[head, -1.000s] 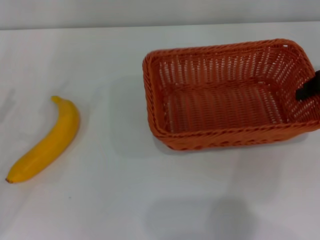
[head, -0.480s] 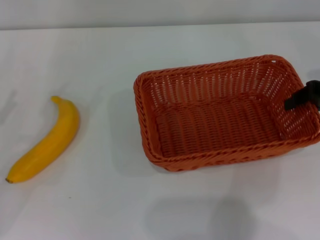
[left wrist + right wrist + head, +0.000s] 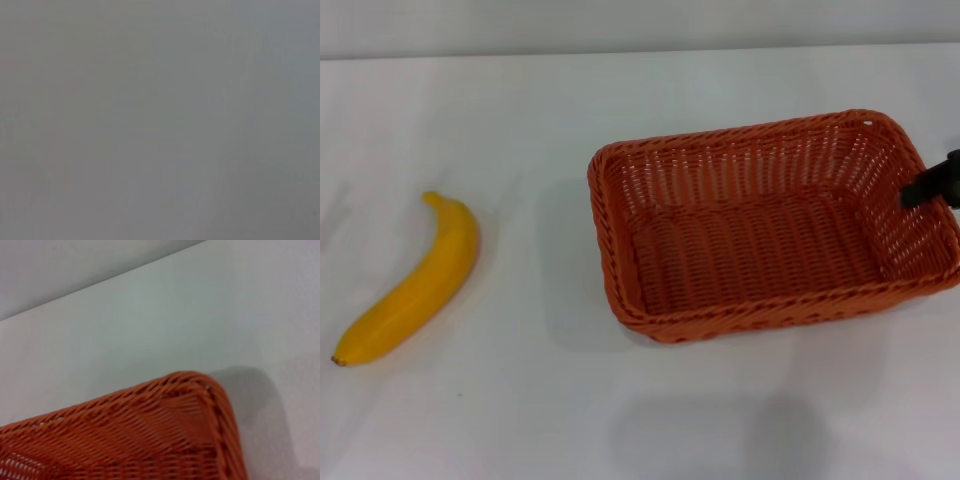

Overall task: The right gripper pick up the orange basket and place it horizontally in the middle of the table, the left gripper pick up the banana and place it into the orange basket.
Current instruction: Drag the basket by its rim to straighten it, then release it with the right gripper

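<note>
The place looks like a bare test bench or lab set-up instead of a lived-in home or kitchen. A plain white table [image 3: 620, 420] fills almost the whole head view and meets a blank pale wall [image 3: 640, 25] at its far edge. On it stand only an orange basket [image 3: 770, 225] and a banana [image 3: 415, 285], well apart, laid out like props, with no household clutter around them.

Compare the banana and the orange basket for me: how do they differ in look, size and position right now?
The banana is smooth, solid yellow and curved; the orange basket is woven, openwork and rectangular. The basket is much larger. The banana lies untouched on the robot's left; the basket sits right of centre, the right gripper at its far-right wall. Both rest on the white table.
</note>
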Controlling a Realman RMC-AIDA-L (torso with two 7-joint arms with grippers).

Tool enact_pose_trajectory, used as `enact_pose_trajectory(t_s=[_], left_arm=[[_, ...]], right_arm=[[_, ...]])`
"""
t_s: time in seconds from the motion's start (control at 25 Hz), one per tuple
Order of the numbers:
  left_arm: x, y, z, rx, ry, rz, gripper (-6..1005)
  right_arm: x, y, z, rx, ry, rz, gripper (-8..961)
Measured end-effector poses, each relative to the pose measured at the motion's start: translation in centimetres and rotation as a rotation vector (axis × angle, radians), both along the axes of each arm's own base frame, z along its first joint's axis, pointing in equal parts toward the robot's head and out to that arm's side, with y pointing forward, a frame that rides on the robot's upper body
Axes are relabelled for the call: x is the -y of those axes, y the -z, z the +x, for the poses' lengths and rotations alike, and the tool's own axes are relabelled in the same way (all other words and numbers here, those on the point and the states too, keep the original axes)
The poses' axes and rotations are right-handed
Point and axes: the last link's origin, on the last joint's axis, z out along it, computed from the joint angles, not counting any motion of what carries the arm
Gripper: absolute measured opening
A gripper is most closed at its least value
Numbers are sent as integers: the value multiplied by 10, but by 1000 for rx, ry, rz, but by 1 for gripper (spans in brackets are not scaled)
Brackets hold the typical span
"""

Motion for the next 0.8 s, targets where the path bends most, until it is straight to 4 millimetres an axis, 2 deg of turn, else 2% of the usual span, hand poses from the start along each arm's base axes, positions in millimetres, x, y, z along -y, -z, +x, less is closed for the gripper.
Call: enact_pose_trajectory(t_s=[0.36, 0.68, 0.8], left_arm=[[0, -3, 2, 12, 11, 8, 817], [-3, -1, 5, 14, 21, 3, 817], [-2, 1, 5, 17, 23, 1, 817]], right_arm=[[-4, -14, -1, 19, -32, -8, 381], [-1, -3, -13, -11, -119, -89, 427], [-2, -6, -10, 19, -122, -92, 444]])
